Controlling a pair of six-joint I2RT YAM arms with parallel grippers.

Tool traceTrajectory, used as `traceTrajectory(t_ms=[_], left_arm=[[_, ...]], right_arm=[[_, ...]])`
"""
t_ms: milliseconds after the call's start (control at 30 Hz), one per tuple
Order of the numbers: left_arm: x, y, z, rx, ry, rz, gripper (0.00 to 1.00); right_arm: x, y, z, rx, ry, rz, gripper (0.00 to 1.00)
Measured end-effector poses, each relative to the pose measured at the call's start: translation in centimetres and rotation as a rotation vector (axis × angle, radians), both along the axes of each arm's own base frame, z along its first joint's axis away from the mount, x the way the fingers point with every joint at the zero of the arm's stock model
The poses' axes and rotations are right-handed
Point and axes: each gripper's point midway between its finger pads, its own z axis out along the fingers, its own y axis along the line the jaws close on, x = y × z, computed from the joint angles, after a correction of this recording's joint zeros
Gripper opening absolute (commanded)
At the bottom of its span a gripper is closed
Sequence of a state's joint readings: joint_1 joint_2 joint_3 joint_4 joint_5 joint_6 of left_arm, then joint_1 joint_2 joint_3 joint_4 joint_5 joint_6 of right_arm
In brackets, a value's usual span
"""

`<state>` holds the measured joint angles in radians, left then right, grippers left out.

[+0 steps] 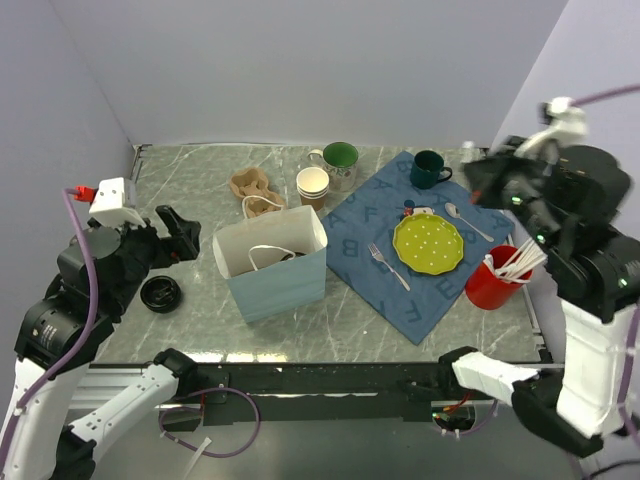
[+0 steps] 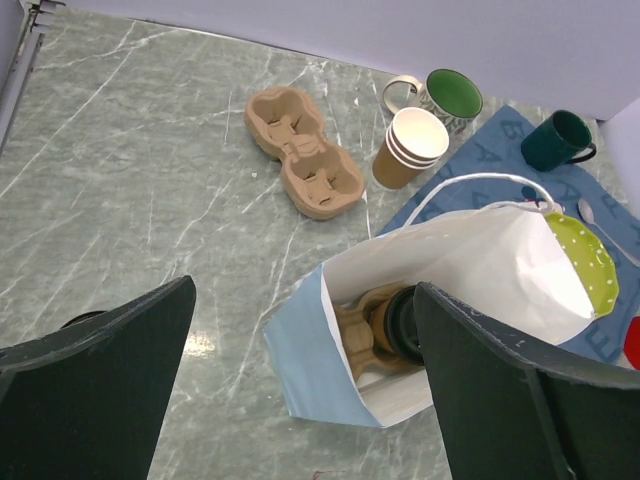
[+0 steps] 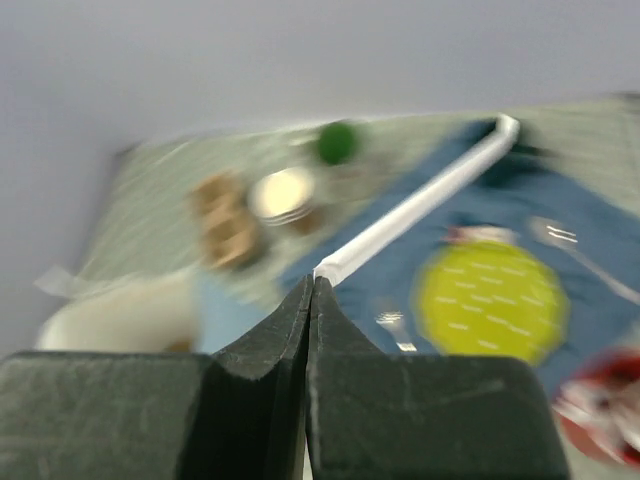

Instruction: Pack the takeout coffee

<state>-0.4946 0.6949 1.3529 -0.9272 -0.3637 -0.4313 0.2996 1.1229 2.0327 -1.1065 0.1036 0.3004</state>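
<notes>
Takeout coffee sat in a kraft carrier inside the paper bag, mid-table. Right jaws pinched a white straw. Left jaws were spread wide at the bag's 9 o'clock. Judgement: carry the straw over the bag mouth and lower it end-first beside the cup.

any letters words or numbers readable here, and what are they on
"B", "A": dark blue capitals on the blue mat, near the cups.
"F": same mat, top view, above the fork.
Other letters on the mat: too small to read.
Bag and cups: no print visible.
</notes>
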Motion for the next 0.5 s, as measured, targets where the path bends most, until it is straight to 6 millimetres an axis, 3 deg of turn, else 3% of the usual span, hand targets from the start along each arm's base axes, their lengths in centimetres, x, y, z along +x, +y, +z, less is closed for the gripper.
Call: traceTrajectory(t_ms=[200, 300, 400, 500], left_arm=[[0.3, -0.2, 0.7, -0.016, 0.017, 0.007, 0.97], [0.4, -0.3, 1.4, -0.017, 0.016, 0.009, 0.97], [0.5, -0.3, 1.8, -0.02, 0.011, 0.011, 0.97], [0.4, -0.1, 1.6, -0.016, 0.016, 0.018, 0.97]], right_arm=[[0.5, 11.8, -0.2, 0.024, 0.029, 0.373, 0.0], [0.4, 17.4, -2.0, -0.003, 0.084, 0.514, 0.0], [-0.8, 20.4, -3.2, -0.018, 0.118, 0.609, 0.0], [-2.4, 21.6, -3.0, -0.008, 0.118, 0.669, 0.0]])
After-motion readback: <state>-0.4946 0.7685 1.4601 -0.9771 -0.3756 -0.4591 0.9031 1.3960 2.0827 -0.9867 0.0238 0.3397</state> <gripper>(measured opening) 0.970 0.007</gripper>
